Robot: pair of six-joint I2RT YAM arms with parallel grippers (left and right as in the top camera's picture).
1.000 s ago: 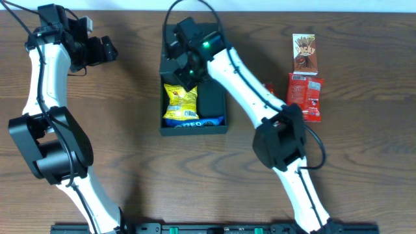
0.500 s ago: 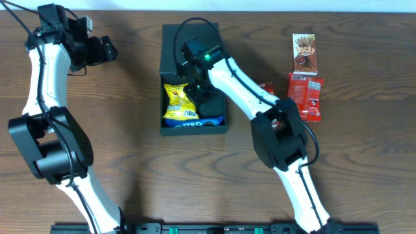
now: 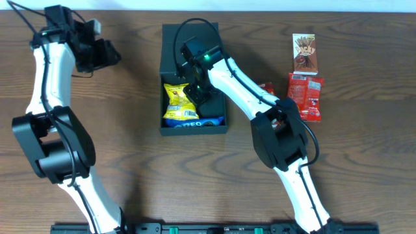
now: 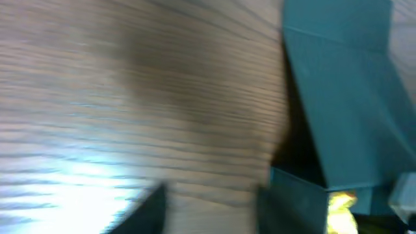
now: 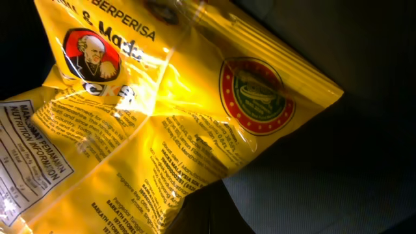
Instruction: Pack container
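Container open near mid-counter, partly filled.
You have the flap lid open, and the box holds a yellow snack packet with a blue biscuit packet against the near wall. Well apart to its right lie a red packet and a Pocky box. Right fingers are down inside the container beside the yellow packet, pressed together. Left fingers hover over bare counter at far left. They are partly open, though the wrist view is blurred.

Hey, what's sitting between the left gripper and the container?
Nothing. In the overhead view only bare wooden table separates the left gripper from the container.
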